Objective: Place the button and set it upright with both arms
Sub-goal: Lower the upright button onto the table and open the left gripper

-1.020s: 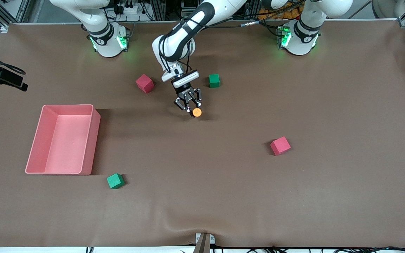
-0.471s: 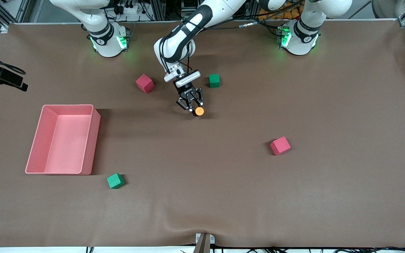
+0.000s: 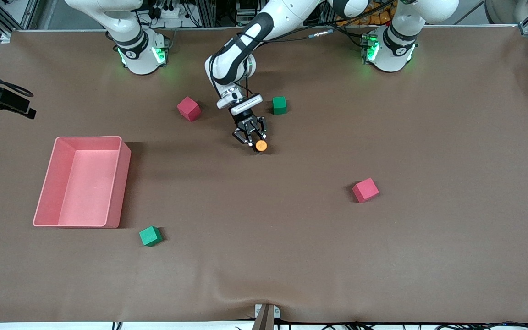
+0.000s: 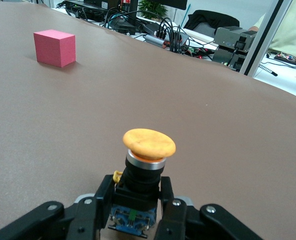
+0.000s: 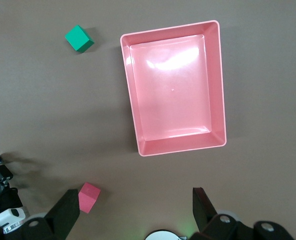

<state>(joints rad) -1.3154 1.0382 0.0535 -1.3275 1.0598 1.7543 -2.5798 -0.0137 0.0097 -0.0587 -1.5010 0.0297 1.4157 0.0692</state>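
Left gripper shut tight on button, low over table, orange cap up. Small, light, hard; smooth cap looks slippery, so best held by black body. Right gripper open, waiting high over tray.

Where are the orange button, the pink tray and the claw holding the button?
button (image 4: 149,144), left wrist view, orange cap.
pink tray (image 3: 118,183), front view, side wall.
left gripper (image 3: 255,141), front view, between its fingertips.
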